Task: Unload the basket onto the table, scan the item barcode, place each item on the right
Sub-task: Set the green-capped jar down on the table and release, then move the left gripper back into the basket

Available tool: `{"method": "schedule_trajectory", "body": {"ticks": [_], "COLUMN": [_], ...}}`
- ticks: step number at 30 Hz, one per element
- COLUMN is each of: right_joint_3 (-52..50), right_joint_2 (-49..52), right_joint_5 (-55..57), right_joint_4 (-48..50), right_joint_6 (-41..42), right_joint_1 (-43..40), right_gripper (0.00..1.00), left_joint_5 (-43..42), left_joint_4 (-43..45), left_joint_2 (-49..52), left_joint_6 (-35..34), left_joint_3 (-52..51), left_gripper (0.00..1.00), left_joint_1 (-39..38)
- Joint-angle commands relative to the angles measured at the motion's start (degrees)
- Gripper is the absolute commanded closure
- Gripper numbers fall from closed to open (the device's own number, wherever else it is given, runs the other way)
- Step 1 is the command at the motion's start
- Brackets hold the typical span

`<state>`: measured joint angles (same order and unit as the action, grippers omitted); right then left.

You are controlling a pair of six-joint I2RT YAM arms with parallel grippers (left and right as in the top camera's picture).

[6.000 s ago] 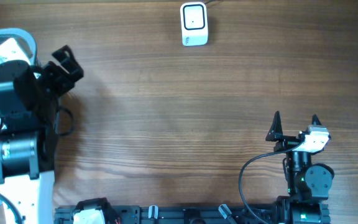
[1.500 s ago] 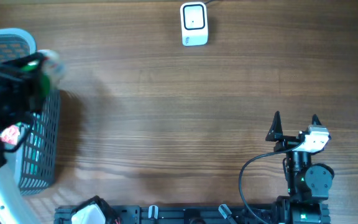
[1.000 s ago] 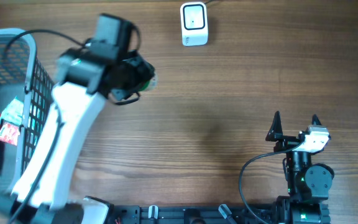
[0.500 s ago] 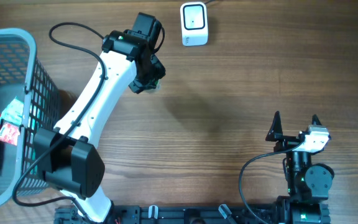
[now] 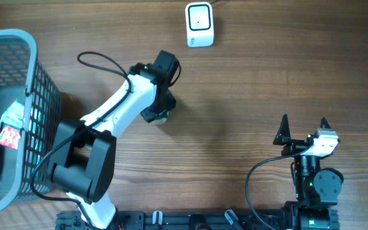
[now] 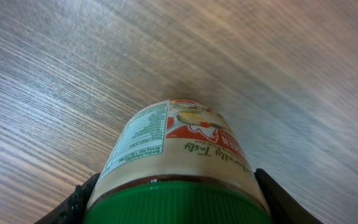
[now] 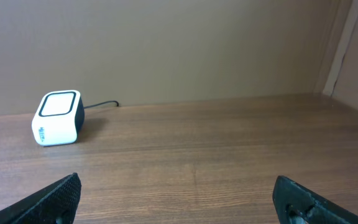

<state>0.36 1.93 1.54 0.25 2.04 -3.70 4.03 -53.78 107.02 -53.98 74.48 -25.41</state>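
Overhead view, nearest the base: right gripper is parked at the near right of the brown wood-grain table, black fingers spread wide with nothing between them. This is confirmed in the right wrist view, where the fingertips are seen at the bottom corners of the frame above bare wood.

Mid-table, left of centre: left gripper is reached out from the near left on its white arm. A pale jar with a green screw cap is clamped between its fingers, which are held part-way apart by the cap end. In the left wrist view the jar is seen pointing away from the camera towards the table. Its label bears a red band, a yellow fruit picture and a panel of small print. Whether the jar's base touches the wood cannot be told.

Left edge: grey plastic mesh basket, with small red-and-white packets inside.

Far edge: small white box scanner with a dark-rimmed window, cabled, is noted well apart from the jar, beyond it and to its right
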Motion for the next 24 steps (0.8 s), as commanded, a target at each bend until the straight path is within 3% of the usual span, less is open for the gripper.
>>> {"method": "schedule_trajectory", "body": {"ticks": [1,4,5,10,14,19,24], "right_joint_3": [-0.04,-0.04,-0.04,-0.04,-0.04,-0.04,-0.04], "right_joint_2": [-0.2,-0.2,-0.2,-0.2,-0.2,-0.2,-0.2], "right_joint_5": [-0.52,-0.52,-0.5,-0.52,-0.52,-0.52,-0.52], "right_joint_4": [0.17,0.17,0.17,0.17,0.17,0.17,0.17], "right_joint_6": [-0.55,-0.55,-0.55,-0.52,-0.52,-0.55,-0.52], "right_joint_1": [-0.33,-0.33,-0.33,-0.33,-0.33,-0.33,-0.33], "right_gripper": [0.0,0.0,0.0,0.0,0.0,0.0,0.0], "left_joint_5": [0.94,-2.34,-2.71,-3.54,-1.77,13.99,20.83], "left_joint_4": [3.82,3.65,3.19,-4.7,-17.11,-32.76,-37.31], "left_joint_2": [0.04,0.0,-0.31,-3.74,-7.17,-11.1,-17.77], "left_joint_6": [-0.9,1.18,1.27,6.8,15.8,16.24,12.79], "left_joint_3": [-4.59,-5.25,-5.03,5.64,24.98,49.86,56.59], "left_gripper": [0.45,0.24,0.0,0.0,0.0,0.0,0.0], "left_joint_1": [0.0,0.0,0.02,0.11,0.52,5.22,18.6]}}
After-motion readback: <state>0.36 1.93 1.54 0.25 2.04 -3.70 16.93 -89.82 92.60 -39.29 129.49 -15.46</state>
